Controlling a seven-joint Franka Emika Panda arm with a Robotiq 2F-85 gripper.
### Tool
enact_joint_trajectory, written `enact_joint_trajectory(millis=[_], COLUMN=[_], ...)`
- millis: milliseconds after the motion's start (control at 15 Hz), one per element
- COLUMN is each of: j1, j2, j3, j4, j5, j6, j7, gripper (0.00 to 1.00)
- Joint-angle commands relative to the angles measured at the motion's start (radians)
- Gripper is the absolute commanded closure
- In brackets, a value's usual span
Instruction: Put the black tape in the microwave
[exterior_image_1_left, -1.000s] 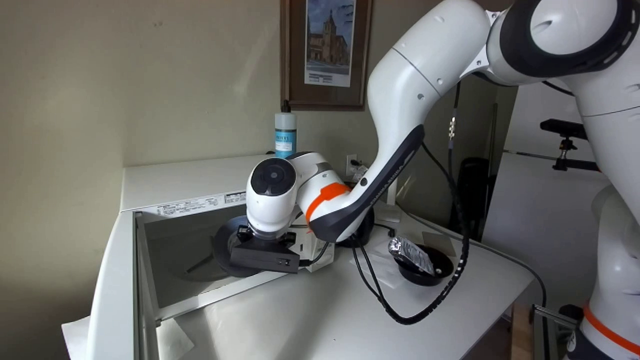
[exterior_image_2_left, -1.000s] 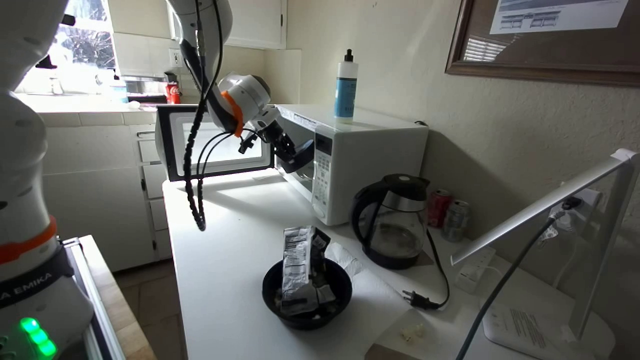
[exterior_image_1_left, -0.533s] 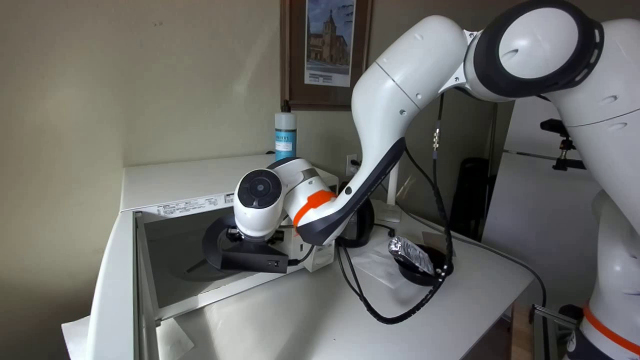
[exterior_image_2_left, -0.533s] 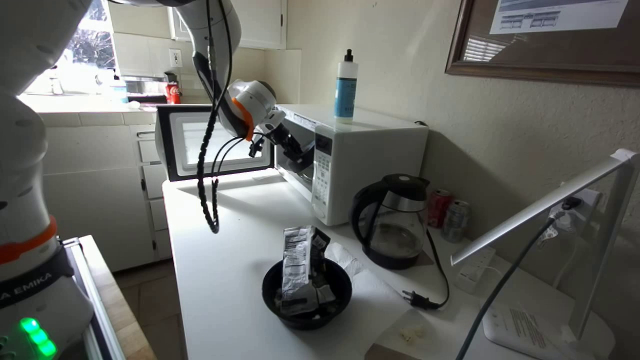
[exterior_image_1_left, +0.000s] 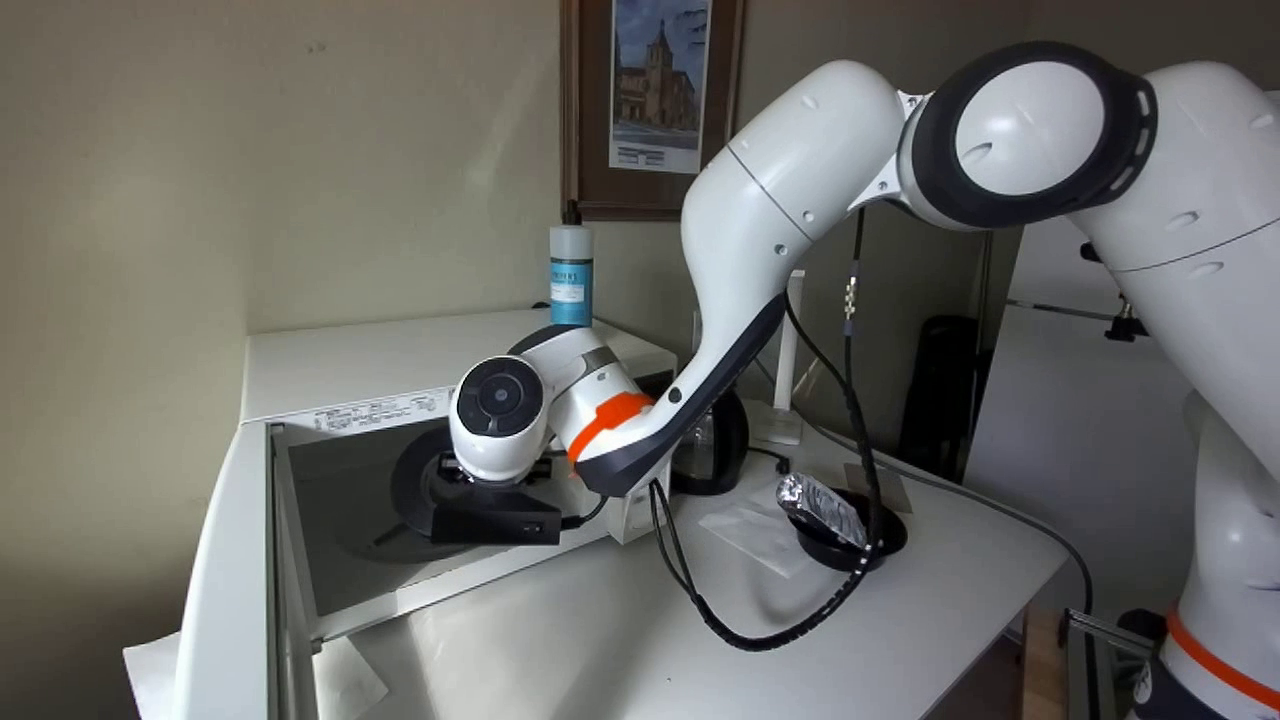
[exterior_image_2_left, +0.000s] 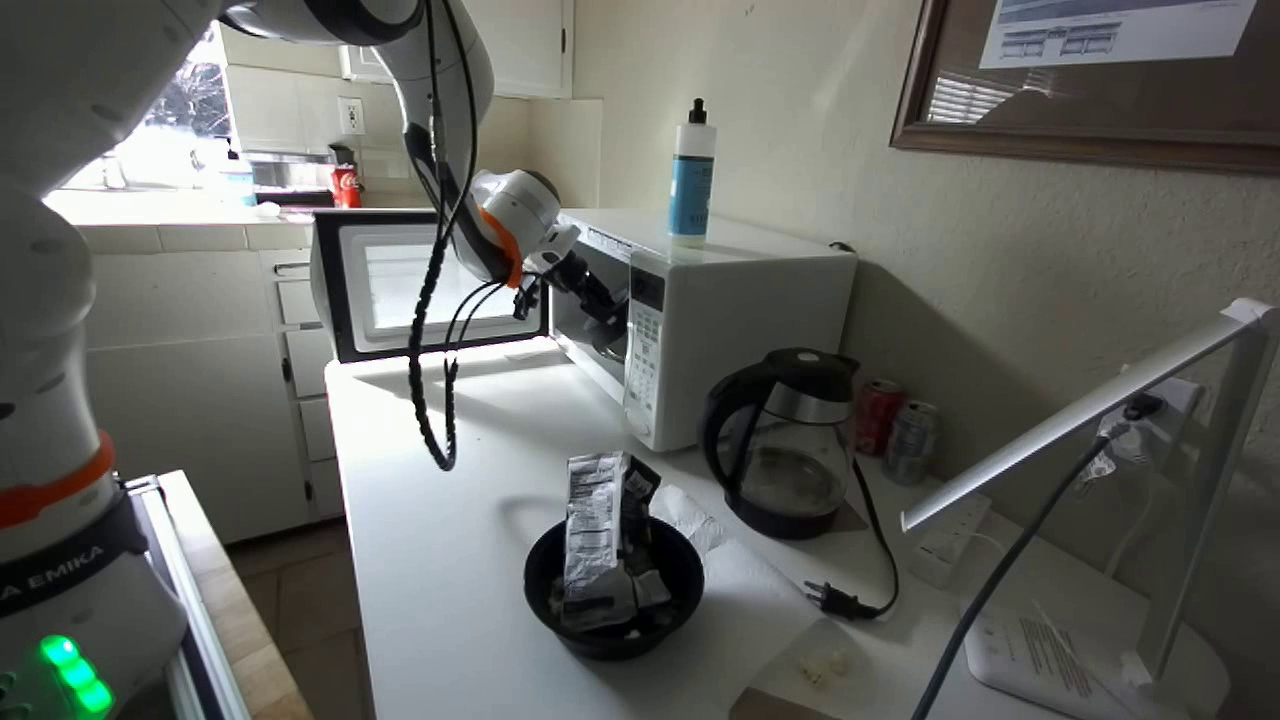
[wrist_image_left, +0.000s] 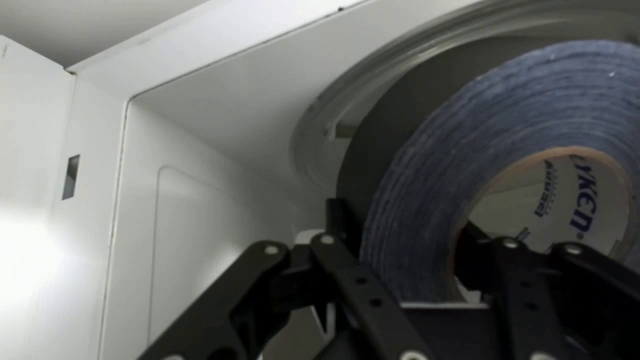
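The hand (wrist_image_left: 403, 240) is clamped on the black tape (wrist_image_left: 425, 200) at the right of the wrist view, one finger outside the roll and one within its pale core. The roll is inside the microwave (exterior_image_2_left: 750, 340), over the round glass turntable (wrist_image_left: 310, 145); whether it touches the glass cannot be told. In an exterior view the door (exterior_image_2_left: 395, 300) stands open, left of centre, and a blue-labelled bottle (exterior_image_2_left: 692, 190) stands upright on the oven's top. On the white worktop (exterior_image_2_left: 450, 520) are a glass jug (exterior_image_2_left: 780, 440), right of centre, and, at lower centre, a black bowl (exterior_image_2_left: 610, 645) with a silvery packet (exterior_image_2_left: 600, 540) in it.
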Motion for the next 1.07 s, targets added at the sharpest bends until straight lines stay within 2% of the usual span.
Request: enact_joint_trajectory(millis=[0, 67, 133, 200, 400, 667, 867, 1000], j1=[-0.002, -0.001, 0.0, -0.002, -0.002, -0.004, -0.011, -0.026], j2=[0.043, 0.049, 0.054, 0.058, 0.06, -0.006, -0.089, -0.167], j3=[0.011, 0.011, 0.01, 0.012, 0.011, 0.038, 0.095, 0.141], j4=[0.096, 0.107, 0.117, 0.127, 0.143, 0.055, -0.062, -0.173], j5=[-0.017, -0.015, -0.015, -0.012, -0.011, 0.017, 0.041, 0.069], j6=[-0.055, -0.065, -0.073, -0.075, -0.084, -0.081, -0.012, 0.075], j7=[-0.024, -0.031, -0.035, -0.04, -0.036, -0.031, -0.051, -0.078], gripper=[0.77, 0.27, 0.27, 0.21, 0.0, 0.0, 0.0, 0.0])
